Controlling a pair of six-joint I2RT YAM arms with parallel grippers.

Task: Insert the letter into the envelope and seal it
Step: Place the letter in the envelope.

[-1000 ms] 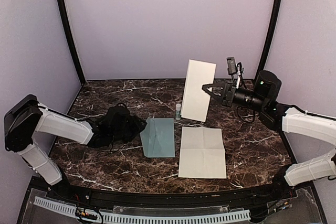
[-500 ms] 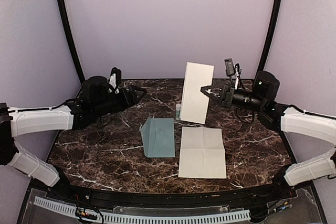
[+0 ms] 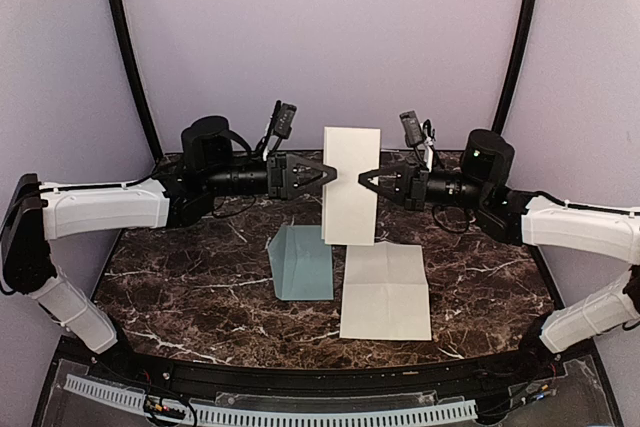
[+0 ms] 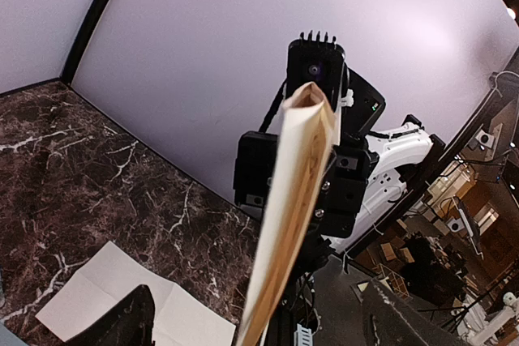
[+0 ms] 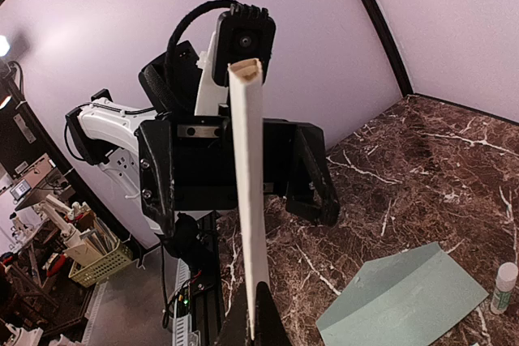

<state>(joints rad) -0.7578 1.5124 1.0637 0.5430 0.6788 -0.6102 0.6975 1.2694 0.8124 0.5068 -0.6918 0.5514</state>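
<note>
Above the envelope [image 3: 302,260], toward its far side, the folded letter [image 3: 350,185] hung upright in the air, clear of the surface [image 3: 200,277].

- Right claw [image 3: 363,179]: closed on the letter's edge, the one farther from the envelope.
- Left claw [image 3: 325,171]: open. Its fingers [image 4: 130,318] were spread wide either side of the nearer edge, not pinching.
- Envelope: flat on the surface, directly below the left claw. A loose unfolded sheet [image 3: 387,290] lay just beside it on the right arm's side.

Handling, as judged:
- The letter was light, thin paper, stiffened a little by its fold, which showed as a rounded loop at the top in both wrist views. Held by one edge it would likely sway or bow.
- A second pinch on the free edge, about level with the first, should steady it.
- The envelope looked just as light and liable to slide, so it would want pinning near a corner before anything was pushed in.

Hard to make out:
- A glue stick [image 5: 504,285] showed only from the right wrist, just beyond the envelope. From above, the letter hid it.
- The right claw's fingertips showed at the bottom of its own view.
- The envelope's mouth could not be seen; whether it gaped, I cannot tell.
</note>
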